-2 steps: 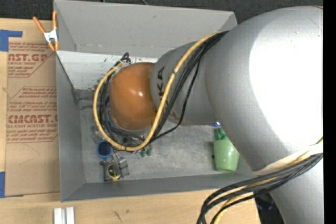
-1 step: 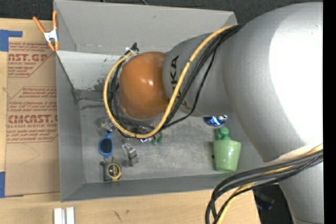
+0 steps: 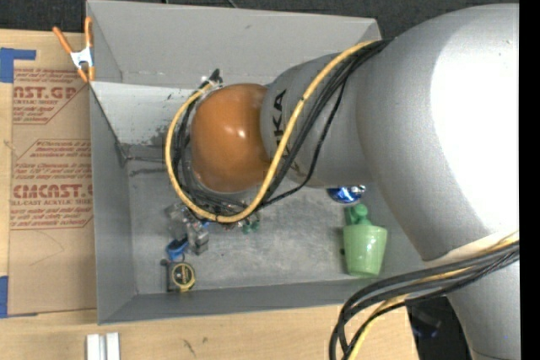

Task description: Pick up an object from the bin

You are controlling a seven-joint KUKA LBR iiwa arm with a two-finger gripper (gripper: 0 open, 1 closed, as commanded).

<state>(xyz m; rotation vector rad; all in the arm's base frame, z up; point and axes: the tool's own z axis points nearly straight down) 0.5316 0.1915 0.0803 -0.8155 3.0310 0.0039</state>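
Blue small piece (image 3: 175, 249) just beside hand (image 3: 191, 225), lower-left of it; hand's state: cannot tell.

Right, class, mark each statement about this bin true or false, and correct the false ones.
1. A light green cup-like thing lies in the right part of the bin. True.
2. The gripper is directly over that green thing. False: it is down in the bin's left part, well apart from it.
3. A small round yellow-and-black thing lies near the bin's front left corner. True.
4. The arm reaches in from the view's left. False: it comes in from the right.
5. The orange cover lies loose on the bin floor. False: it is fixed to the arm's wrist, above the gripper.
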